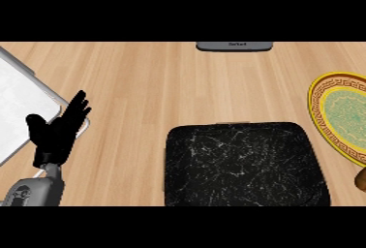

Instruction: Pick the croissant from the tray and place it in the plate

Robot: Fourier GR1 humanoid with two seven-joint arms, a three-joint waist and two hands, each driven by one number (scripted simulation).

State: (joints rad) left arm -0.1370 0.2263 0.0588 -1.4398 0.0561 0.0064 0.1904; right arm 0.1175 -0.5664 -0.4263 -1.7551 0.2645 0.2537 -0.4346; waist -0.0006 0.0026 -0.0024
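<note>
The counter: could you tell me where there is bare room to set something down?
Bare wood runs between the left hand and the black tray, and across the strip between the tray and the grey object. The right edge is crowded: the plate sits close beside the tray.

Black marbled tray [247, 164] near centre; yellow ornate plate [342, 116] at right edge, apart.

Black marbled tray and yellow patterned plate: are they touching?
Apart. The head view shows bare wooden counter between the black marbled tray and the yellow patterned plate at the right edge.
</note>
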